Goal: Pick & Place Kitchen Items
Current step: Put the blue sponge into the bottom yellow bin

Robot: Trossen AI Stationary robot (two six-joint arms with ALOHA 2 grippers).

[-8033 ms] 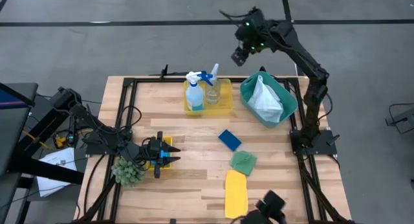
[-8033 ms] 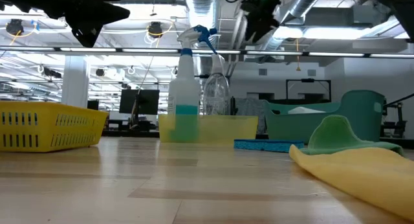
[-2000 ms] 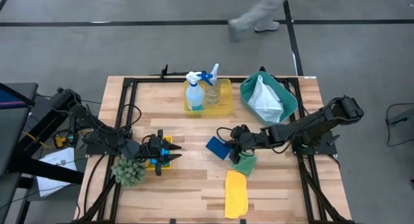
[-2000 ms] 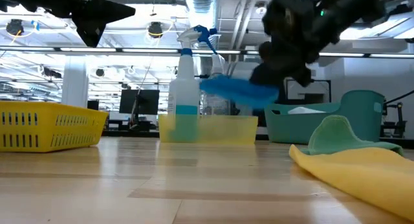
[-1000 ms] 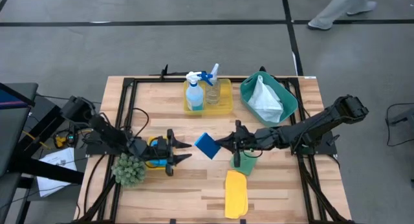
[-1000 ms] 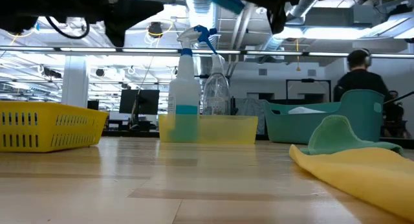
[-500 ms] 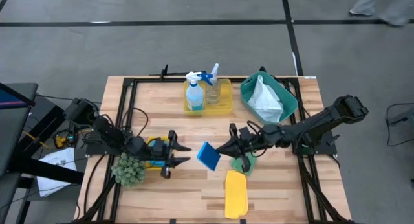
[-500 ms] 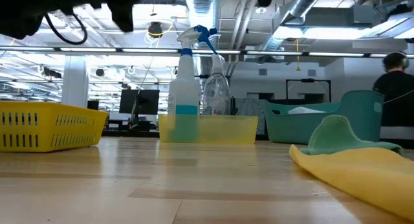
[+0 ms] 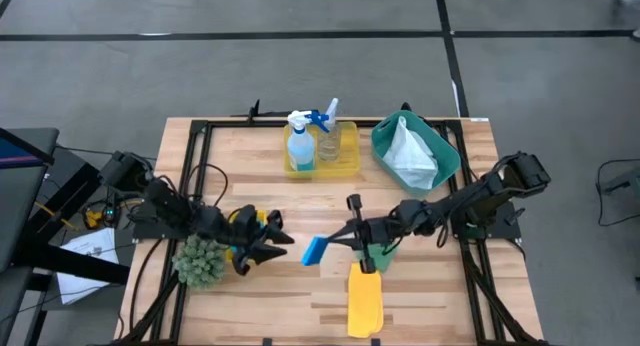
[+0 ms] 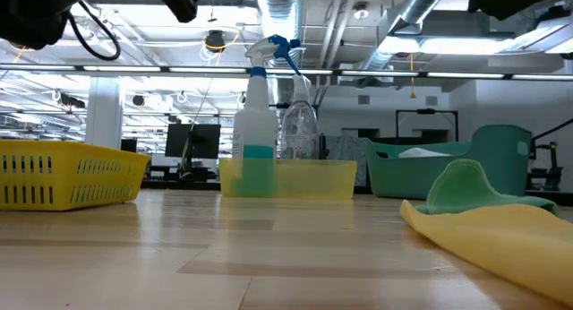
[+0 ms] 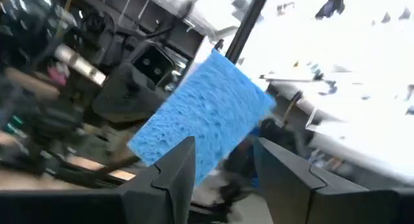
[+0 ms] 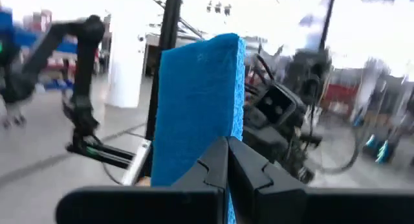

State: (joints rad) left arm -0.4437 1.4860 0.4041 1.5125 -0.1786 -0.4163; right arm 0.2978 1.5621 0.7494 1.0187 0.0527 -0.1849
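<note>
My right claw (image 9: 340, 240) pinches the blue sponge (image 9: 313, 250) by one edge and holds it raised above the middle of the bench (image 9: 300, 296). My left claw (image 9: 275, 246) is spread, fingers pointing at the sponge from just beside it, not touching. The green cloth (image 9: 378, 254) and yellow cloth (image 9: 364, 299) lie on the bench below my right arm. The spray bottle (image 9: 299, 143) stands in the yellow tray (image 9: 350, 151). The spiky green ball (image 9: 199, 261) sits beside my left arm.
</note>
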